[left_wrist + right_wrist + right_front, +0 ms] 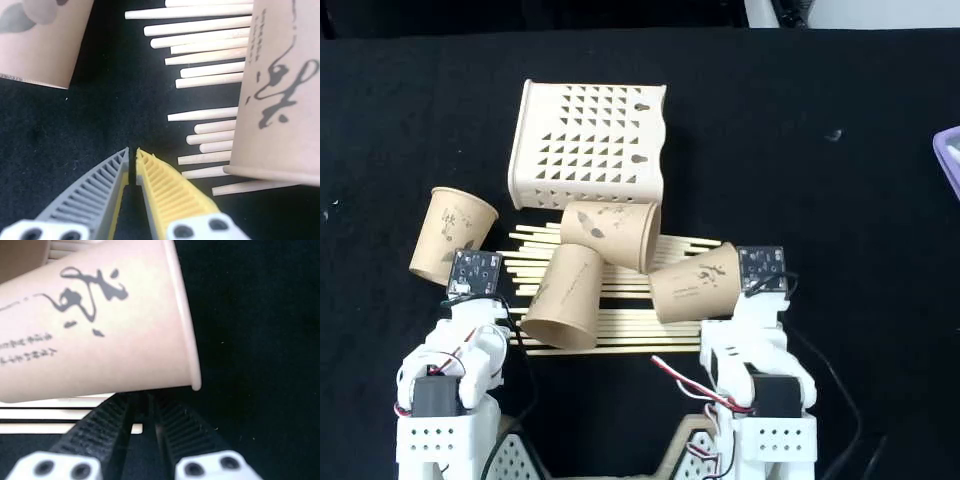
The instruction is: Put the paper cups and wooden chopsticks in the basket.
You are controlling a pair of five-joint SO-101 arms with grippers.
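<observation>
My ribbed grey-and-yellow left gripper (132, 152) and black right gripper (149, 401) both sit closed and empty over the black cloth-covered bench (820, 200), beside smooth tan tapered paper cups (610, 235) lying sideways across a row of pale slender wooden chopsticks (620, 330), just in front of the cream perforated wooden basket (590, 145).

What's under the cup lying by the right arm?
Wooden chopsticks, side by side on the table, run beneath that paper cup. How many pass under it is covered by the cup.
</observation>
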